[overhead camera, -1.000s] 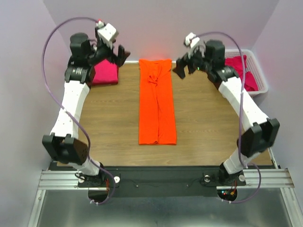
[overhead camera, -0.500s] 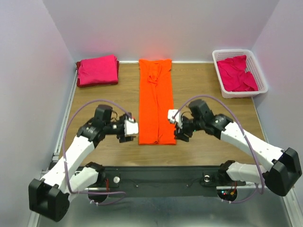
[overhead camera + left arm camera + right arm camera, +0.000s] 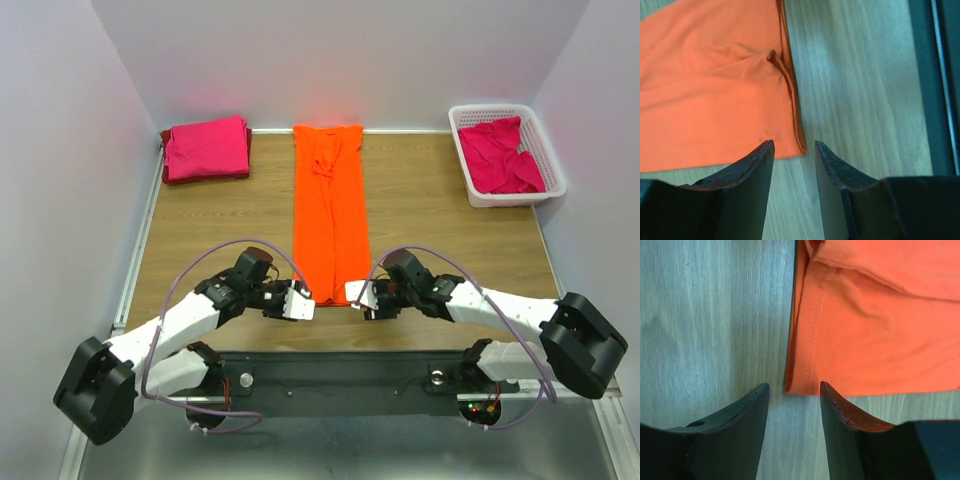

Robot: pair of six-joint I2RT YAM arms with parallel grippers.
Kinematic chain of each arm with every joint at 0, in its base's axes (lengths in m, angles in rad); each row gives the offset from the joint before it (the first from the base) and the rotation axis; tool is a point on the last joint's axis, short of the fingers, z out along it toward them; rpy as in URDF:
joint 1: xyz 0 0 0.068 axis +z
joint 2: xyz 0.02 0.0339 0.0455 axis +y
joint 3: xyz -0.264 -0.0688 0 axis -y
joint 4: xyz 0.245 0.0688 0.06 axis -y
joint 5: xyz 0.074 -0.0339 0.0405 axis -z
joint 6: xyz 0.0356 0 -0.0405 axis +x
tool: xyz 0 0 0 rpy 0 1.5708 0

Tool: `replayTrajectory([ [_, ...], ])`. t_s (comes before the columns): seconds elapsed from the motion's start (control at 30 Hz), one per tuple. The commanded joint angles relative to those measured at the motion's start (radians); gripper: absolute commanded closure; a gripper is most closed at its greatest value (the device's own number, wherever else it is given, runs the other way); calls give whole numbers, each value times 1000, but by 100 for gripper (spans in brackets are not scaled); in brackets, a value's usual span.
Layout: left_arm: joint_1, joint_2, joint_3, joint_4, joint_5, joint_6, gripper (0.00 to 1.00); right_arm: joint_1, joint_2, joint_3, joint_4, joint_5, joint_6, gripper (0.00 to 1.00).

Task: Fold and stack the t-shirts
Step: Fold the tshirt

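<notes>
The orange t-shirt point(image 3: 331, 215), folded into a long strip, lies flat along the middle of the counter point(image 3: 220, 230). The left pincer point(image 3: 793, 145) and right pincer point(image 3: 793, 386), each partly open and holding nothing, straddle the strip's two near corners. A stack of folded pink t-shirts point(image 3: 206, 148) sits at the far left corner. Crumpled pink t-shirts point(image 3: 500, 155) fill the basket point(image 3: 505, 108) at far right.

Plain bright orange t-shirt point(image 3: 331, 210), magenta-pink folded shirts point(image 3: 207, 148), white lattice basket point(image 3: 495, 108), brown wood-grain table point(image 3: 430, 200), lilac walls point(image 3: 60, 150)
</notes>
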Motion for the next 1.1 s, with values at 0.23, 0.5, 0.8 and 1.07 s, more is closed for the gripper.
replayTrajectory([
  [0.23, -17, 177, 13, 146, -40, -25, 51, 8, 81, -60, 193, 4, -91, 57],
  [0.5, -33, 263, 12, 160, -77, -20, 50, 7, 110, -71, 207, 16, -89, 61],
  [0.8, -32, 350, 44, 171, -106, -40, 64, 8, 126, -89, 208, 42, -105, 82],
  [1.07, -35, 260, 122, 11, -43, -30, 100, 8, 41, -5, 76, 18, -16, 99],
])
